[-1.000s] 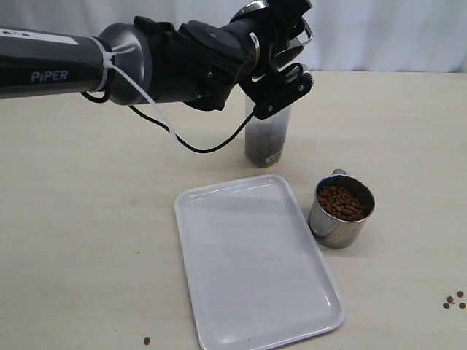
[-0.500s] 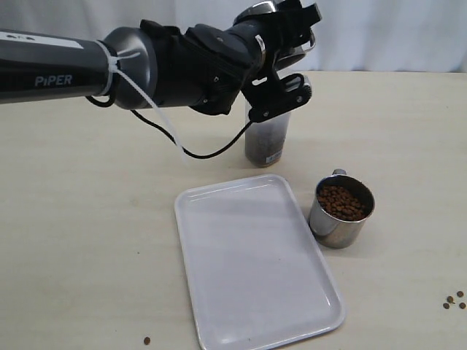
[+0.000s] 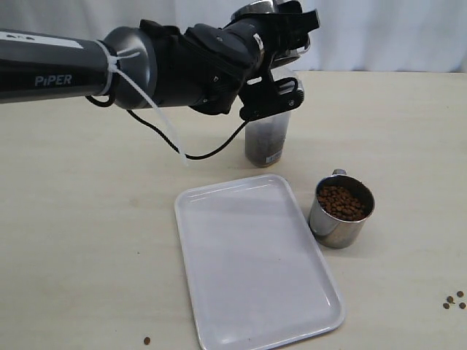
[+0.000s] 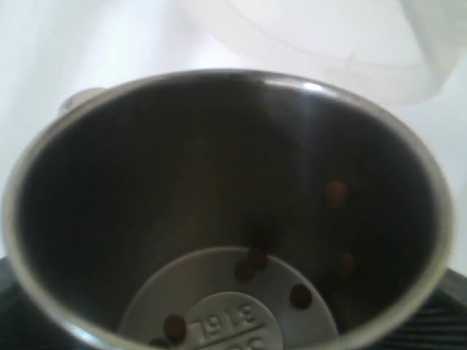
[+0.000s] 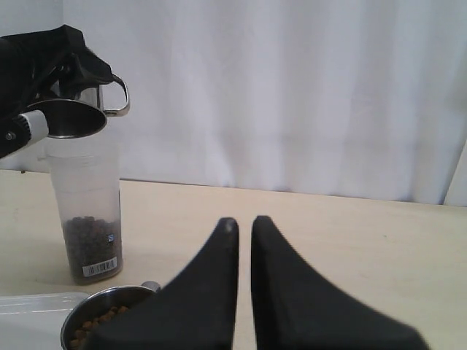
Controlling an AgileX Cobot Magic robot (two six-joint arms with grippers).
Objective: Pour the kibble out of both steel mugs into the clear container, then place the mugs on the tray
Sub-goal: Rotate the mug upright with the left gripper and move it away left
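At the upper centre of the exterior view, the left gripper point(image 3: 287, 58) has its fingers clamped on the tipped steel mug point(image 4: 219, 182), which is held at the rim of the clear container point(image 3: 266, 138). A few pellets point(image 4: 300, 295) lie inside this mug. The tray point(image 3: 219, 292) occupies the lower centre. The second steel mug point(image 3: 330, 227), filled with kibble point(image 3: 341, 203), stands just right of the tray. The right gripper point(image 5: 241, 222) has its fingers together, holding nothing.

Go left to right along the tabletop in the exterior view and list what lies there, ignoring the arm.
Lone kibble pellet → tray → clear container → full steel mug → scattered kibble pellets.
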